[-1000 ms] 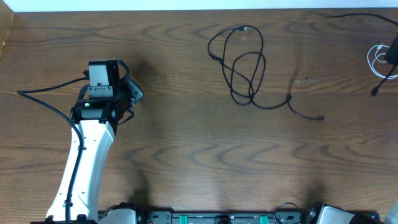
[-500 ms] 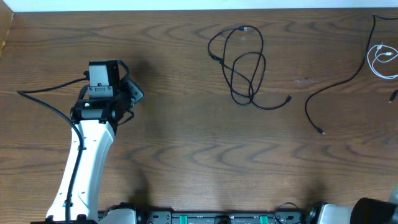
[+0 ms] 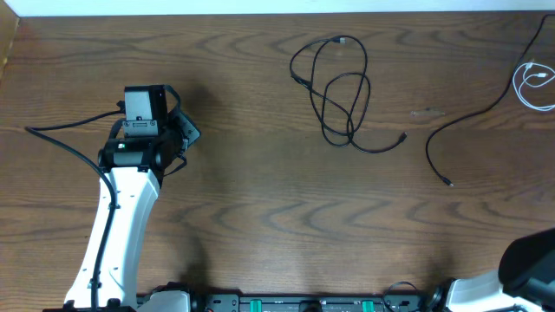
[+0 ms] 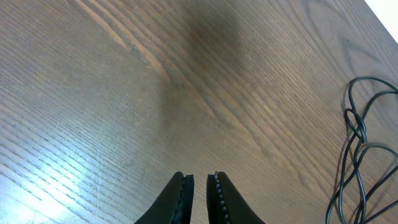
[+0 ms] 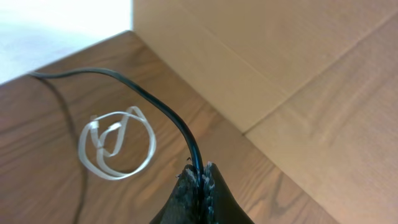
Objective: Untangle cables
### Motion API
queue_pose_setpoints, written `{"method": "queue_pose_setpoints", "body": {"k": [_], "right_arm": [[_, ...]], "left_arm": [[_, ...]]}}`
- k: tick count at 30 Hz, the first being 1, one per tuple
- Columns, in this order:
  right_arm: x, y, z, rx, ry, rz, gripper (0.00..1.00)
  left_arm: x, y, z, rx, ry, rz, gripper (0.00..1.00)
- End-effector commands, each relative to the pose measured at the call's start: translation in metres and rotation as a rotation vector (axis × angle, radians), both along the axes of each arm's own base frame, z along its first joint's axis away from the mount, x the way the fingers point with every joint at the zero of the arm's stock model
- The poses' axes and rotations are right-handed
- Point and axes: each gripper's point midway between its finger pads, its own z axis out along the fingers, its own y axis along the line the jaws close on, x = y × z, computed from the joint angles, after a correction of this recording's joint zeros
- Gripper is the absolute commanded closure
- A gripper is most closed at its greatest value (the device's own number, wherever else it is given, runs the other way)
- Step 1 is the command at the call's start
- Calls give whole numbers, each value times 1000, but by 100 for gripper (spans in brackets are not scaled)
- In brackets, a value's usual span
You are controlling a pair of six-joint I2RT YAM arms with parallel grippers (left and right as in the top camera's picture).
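Note:
A black cable (image 3: 334,87) lies in tangled loops at the back middle of the table; part of it shows in the left wrist view (image 4: 357,162). A second black cable (image 3: 473,113) lies apart from it and runs from a plug end up to the far right corner. My right gripper (image 5: 199,171) is shut on this black cable (image 5: 155,99) and is outside the overhead view. A white cable (image 3: 533,85) lies coiled at the right edge and shows in the right wrist view (image 5: 118,146). My left gripper (image 3: 186,130) is slightly open and empty above bare wood (image 4: 199,180), far left of the tangle.
The table's back edge and a white wall run along the top. A cardboard surface (image 5: 298,74) stands beyond the table's right corner. My right arm's base (image 3: 529,260) sits at the bottom right. A thick black wire (image 3: 69,126) trails from the left arm.
The second black cable has been drawn right, clear of the tangle, and its plug end now lies slightly nearer the front. The right gripper has left the overhead view. The left arm has not moved.

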Motion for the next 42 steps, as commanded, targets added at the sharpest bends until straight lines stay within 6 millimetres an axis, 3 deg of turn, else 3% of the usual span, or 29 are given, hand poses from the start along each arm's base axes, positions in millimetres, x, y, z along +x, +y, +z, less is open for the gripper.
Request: {"method": "queue_pose_setpoints", "body": {"k": [1,3,7,10,15,18,23,27,31,42], "right_arm": [[-7,-34,-15,-1,14,-86,99],[-2,-48,-36,36,23,-83,96],[6,-60,-71,125,32,-42,1],[6,-58,-79,188,4,-40,1],[10,-42,-61,221,-47,35,1],[15,-20,-44,261,-91,122,1],[20,36,-29,383,-115,300,1],[28,84,-40,549,-105,460,1],[16,117,-63,662,2,480,1],[-8,139,-123,794,198,406,1]], "left_arm": [[-2,4,-2,18,7,5,85],[-2,4,-2,18,7,5,85],[-2,4,-2,18,7,5,85],[-2,4,-2,18,8,5,85],[-2,4,-2,18,7,6,85],[-2,4,-2,17,7,5,85],[-2,4,-2,18,7,6,85],[-2,4,-2,18,7,5,85],[-2,4,-2,18,8,5,85],[-6,4,-5,18,29,5,85]]}}
